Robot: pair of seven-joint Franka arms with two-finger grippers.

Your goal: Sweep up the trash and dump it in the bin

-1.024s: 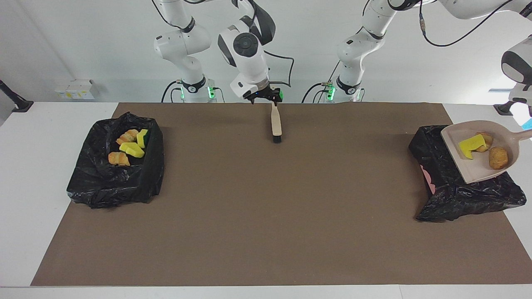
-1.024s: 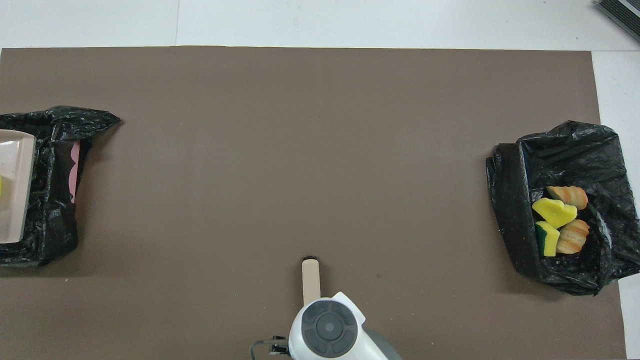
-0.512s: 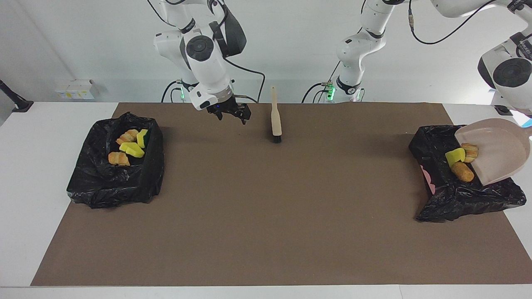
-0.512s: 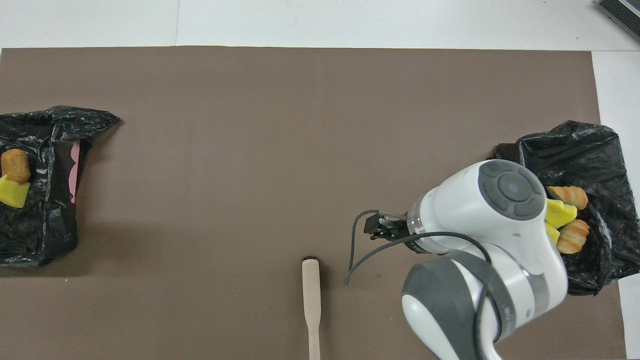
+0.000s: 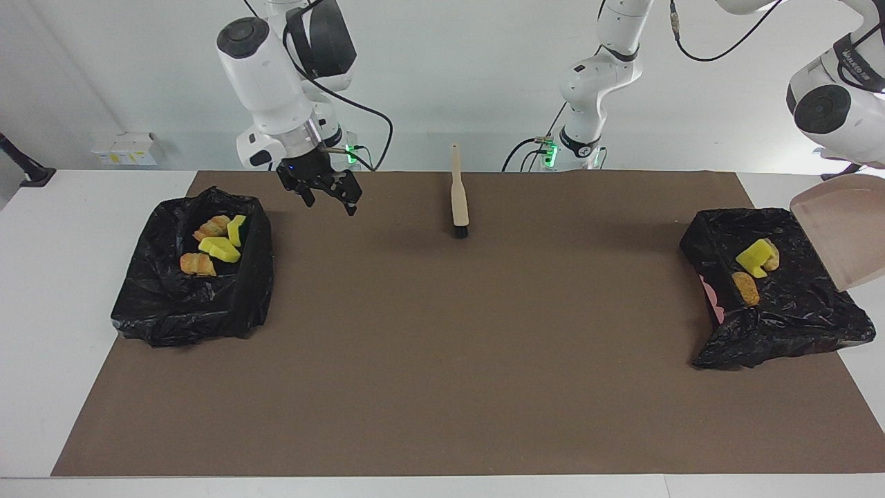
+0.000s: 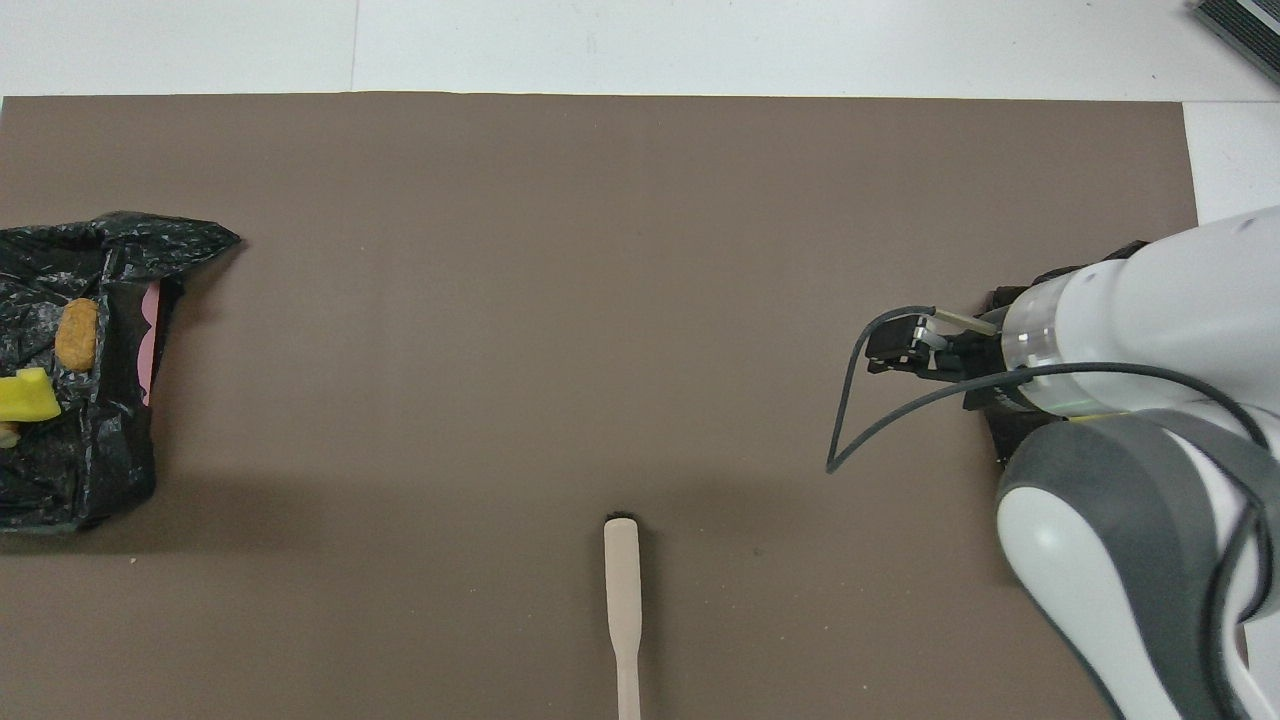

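The trash lies in two black bag-lined bins. Several pieces [image 5: 214, 245], croissants and sponges, lie in the bin [image 5: 193, 311] at the right arm's end. A yellow sponge [image 5: 753, 257] [image 6: 27, 397] and two bread rolls [image 5: 745, 287] [image 6: 76, 335] lie in the bin [image 5: 781, 325] [image 6: 100, 450] at the left arm's end. The beige dustpan [image 5: 840, 232] hangs empty and steeply tilted over this bin, held by my left gripper, whose fingers are cut off by the view's edge. My right gripper [image 5: 330, 200] [image 6: 900, 348] is open and empty, in the air beside the right arm's bin.
A wooden brush [image 5: 458, 197] [image 6: 622, 590] lies on the brown mat [image 5: 442, 346] near the robots, midway between the arms, bristles pointing away from them. In the overhead view my right arm covers most of its bin.
My right gripper swung toward the right arm's bin. The dustpan tipped up, and the sponge and two rolls slid off it into the left arm's bin.
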